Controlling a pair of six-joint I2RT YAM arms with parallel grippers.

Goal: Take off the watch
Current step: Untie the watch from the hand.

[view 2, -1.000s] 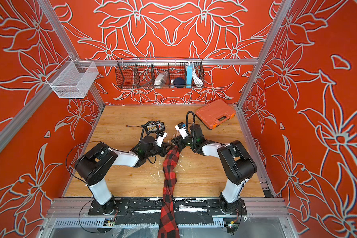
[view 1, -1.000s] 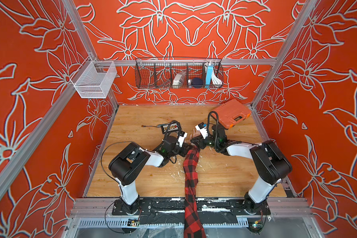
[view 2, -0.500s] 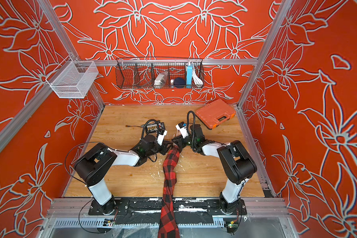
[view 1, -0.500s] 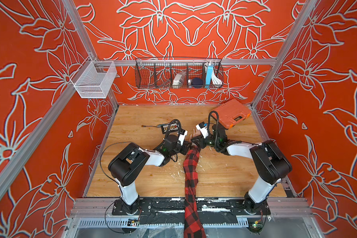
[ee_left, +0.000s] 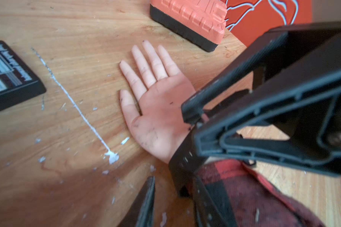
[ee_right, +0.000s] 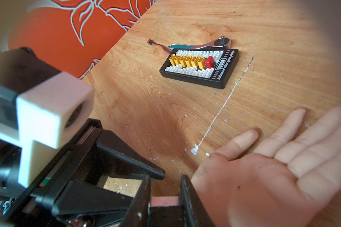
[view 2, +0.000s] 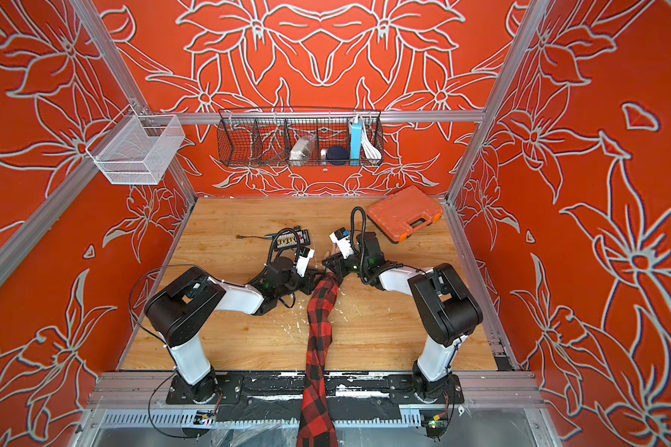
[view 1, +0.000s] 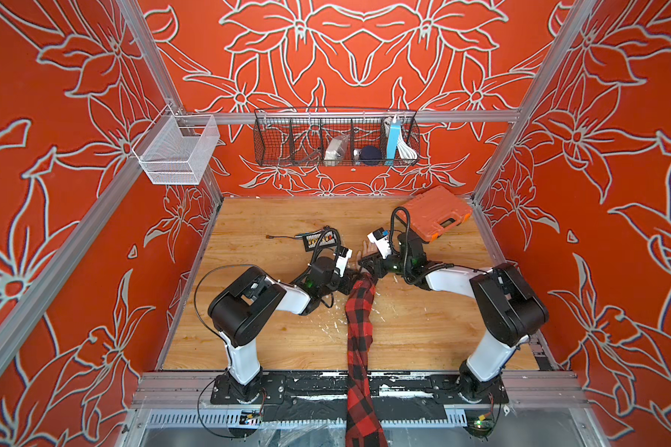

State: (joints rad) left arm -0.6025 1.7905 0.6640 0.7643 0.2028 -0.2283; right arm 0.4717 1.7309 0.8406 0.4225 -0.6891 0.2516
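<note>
The left gripper point(ee_left: 173, 184) holds its jaws part-way apart, low over the wood at the thumb side of the wrist. The strap's loose end hangs between its fingers, nearer one than the other, with bare wood showing in the gap. The right gripper point(ee_right: 165, 182) comes in from the opposite side with its jaws drawn close together, their tips set on the inner wrist right at the strap. Whether they actually nip the strap cannot be told. The two tools nearly touch there.

The watch point(ee_left: 185, 159) sits on the wrist as a black band with small holes, between the heel of the palm and the cuff. Its round case is hidden. The hand point(ee_left: 158, 110) lies palm up, flat on the table point(ee_left: 71, 149), with its fingers straight and pointing toward the orange case point(view 1: 436, 213) near the back right corner. The checked sleeve point(view 1: 359, 329), red and black, runs from the wrist to the front edge between the two arm bases and on over it.

Left of the hand, a white paint streak point(ee_left: 77, 106) crosses the wood. Beyond it lies a black board point(ee_right: 200, 66) with yellow connectors, and a silver ratchet point(ee_right: 201, 45) lies just behind the board. A black wire basket point(view 1: 336, 139) hangs on the back wall, and a white basket point(view 1: 177, 151) hangs on the left rail.
</note>
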